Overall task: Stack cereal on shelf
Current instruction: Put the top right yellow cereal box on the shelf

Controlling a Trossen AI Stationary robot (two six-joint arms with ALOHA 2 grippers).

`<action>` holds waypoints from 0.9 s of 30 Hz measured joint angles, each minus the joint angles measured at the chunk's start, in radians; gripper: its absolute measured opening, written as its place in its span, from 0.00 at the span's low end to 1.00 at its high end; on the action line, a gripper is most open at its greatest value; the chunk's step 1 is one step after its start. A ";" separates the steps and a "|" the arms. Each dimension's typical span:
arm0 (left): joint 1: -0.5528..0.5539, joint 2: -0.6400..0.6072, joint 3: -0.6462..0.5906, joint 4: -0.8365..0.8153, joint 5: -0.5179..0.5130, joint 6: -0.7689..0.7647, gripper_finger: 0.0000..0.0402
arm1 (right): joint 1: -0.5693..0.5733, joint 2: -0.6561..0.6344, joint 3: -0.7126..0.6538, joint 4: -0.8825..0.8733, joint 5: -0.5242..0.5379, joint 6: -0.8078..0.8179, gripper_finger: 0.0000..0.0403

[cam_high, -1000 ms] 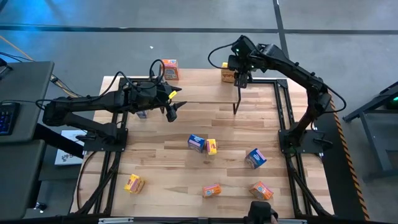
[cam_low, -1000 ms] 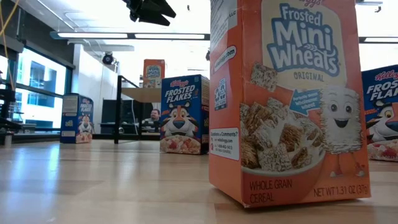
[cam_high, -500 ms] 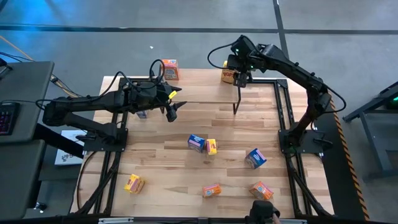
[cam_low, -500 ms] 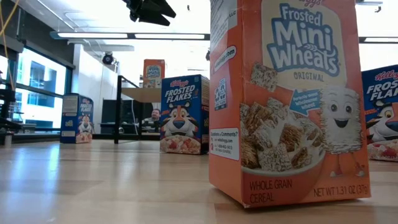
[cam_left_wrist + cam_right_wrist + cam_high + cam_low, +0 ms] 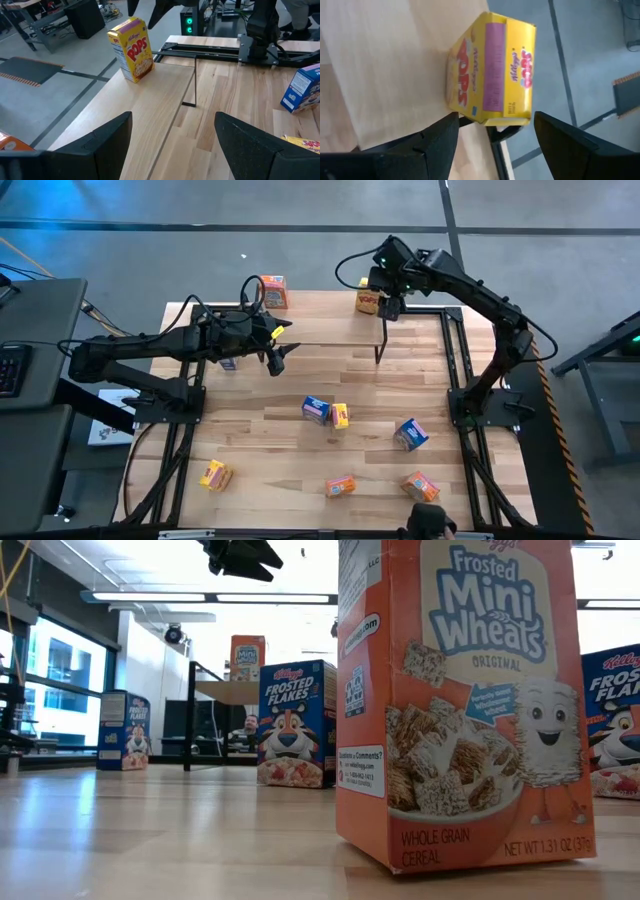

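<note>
The shelf (image 5: 320, 320) is a light-wood board on black legs at the table's far side. An orange cereal box (image 5: 272, 290) stands at its far left. A yellow Pops box (image 5: 367, 302) stands upright at its far right, also seen in the right wrist view (image 5: 490, 70) and the left wrist view (image 5: 131, 47). My right gripper (image 5: 390, 305) is open beside the yellow box, its fingers apart from it. My left gripper (image 5: 276, 356) is open and empty over the shelf's near edge. Several more cereal boxes lie loose on the table.
Loose boxes on the tabletop: blue (image 5: 316, 409), yellow (image 5: 339, 416), blue (image 5: 410, 434), yellow-orange (image 5: 214, 474), orange (image 5: 340, 485) and orange (image 5: 421, 485). The low view has an orange Mini Wheats box (image 5: 460, 700) close up. A person (image 5: 427, 522) is at the near edge.
My right gripper has drawn back a little from the yellow Pops box, which shows more fully and stays standing on the shelf.
</note>
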 joint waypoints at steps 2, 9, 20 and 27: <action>0.000 0.000 0.000 0.000 0.000 0.000 0.68 | 0.000 0.000 0.000 0.007 0.009 0.000 0.63; 0.000 0.000 0.000 0.000 0.000 0.000 0.68 | 0.000 0.000 0.000 0.031 0.059 0.003 0.63; 0.000 0.000 0.000 0.000 0.000 0.000 0.68 | 0.000 0.018 0.000 0.026 0.103 -0.001 0.63; 0.000 0.000 0.000 0.000 0.000 0.000 0.68 | 0.004 0.011 0.000 0.021 0.090 0.000 0.63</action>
